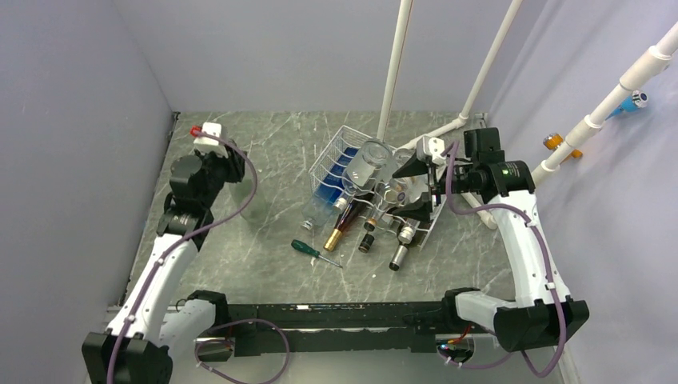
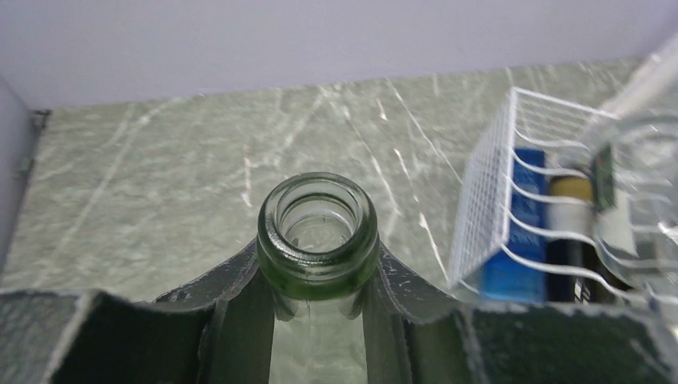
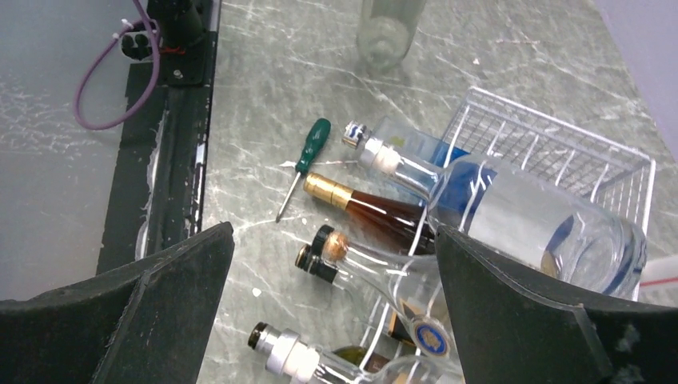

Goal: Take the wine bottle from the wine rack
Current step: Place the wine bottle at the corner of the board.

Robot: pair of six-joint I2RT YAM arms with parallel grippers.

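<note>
On the left side of the counter [image 1: 264, 264], I have the left arm folded forward, its end effector [image 2: 320, 276] clamped around the neck of the wine bottle [image 2: 356, 240]. The bottle stands upright, well apart from the wine rack [image 1: 329, 156]. My right arm reaches over the rack with its end effector [image 3: 334, 240] spread wide and holding nothing, above the other bottles [image 3: 512, 208] lying there.

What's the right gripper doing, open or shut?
Open: the right gripper has its two dark fingers wide apart in the right wrist view.
</note>
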